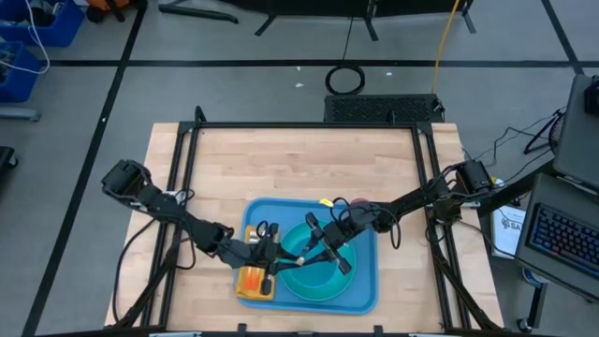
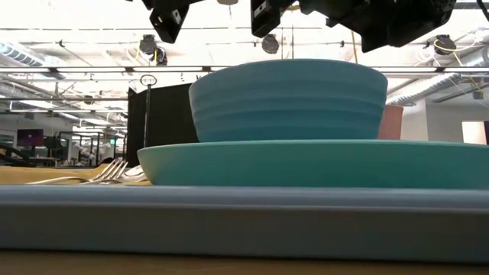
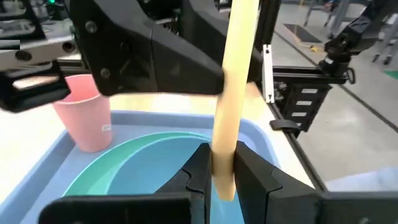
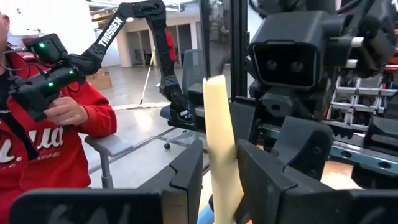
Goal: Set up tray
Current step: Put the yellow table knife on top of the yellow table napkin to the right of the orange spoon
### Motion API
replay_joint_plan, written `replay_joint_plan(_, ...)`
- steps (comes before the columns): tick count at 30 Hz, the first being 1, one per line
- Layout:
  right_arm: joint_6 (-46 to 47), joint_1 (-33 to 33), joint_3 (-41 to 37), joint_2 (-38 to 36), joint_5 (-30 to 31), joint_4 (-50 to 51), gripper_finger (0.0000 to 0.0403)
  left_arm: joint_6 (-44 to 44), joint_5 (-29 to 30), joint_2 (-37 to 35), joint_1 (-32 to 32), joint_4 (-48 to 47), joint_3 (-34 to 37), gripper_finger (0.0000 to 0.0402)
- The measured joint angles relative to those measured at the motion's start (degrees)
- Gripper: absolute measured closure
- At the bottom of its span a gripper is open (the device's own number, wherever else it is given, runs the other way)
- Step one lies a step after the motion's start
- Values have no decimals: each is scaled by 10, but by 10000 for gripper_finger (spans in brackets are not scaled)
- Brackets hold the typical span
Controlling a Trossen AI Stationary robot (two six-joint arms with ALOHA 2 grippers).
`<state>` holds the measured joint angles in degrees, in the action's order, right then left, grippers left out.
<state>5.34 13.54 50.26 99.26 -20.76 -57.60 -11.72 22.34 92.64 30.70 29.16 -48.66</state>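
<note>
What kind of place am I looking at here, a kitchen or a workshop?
More likely a robotics lab or workshop than a kitchen. A wooden worktable stands on a taped grey floor, a person in a red sweatshirt holds a handheld controller, and another dark robot arm stands in the open hall beyond.

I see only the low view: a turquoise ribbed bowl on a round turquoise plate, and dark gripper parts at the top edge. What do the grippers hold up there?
Observer: The left gripper is shut on a pale cream flat stick, held over the turquoise ribbed bowl.
Operator: And the right gripper?
Observer: The right gripper is part open around the same stick and faces the left one.
Operator: I see a pink edge behind the bowl. What is it?
Observer: It is a pink plastic cup, standing upright in a corner of the large light-blue plastic tray.
</note>
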Motion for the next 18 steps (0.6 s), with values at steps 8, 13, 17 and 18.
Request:
replay_joint_plan(8,0,0,0,-1,30,-19,312,-24,80,0,21,-37,0,354)
replay_joint_plan(13,-13,0,0,-7,107,-16,312,-68,143,0,33,-89,0,354)
replay_joint_plan(17,7,0,0,-10,137,5,312,-119,157,0,39,-132,0,354)
replay_joint_plan(18,14,0,0,-10,145,7,312,-132,163,0,41,-141,0,354)
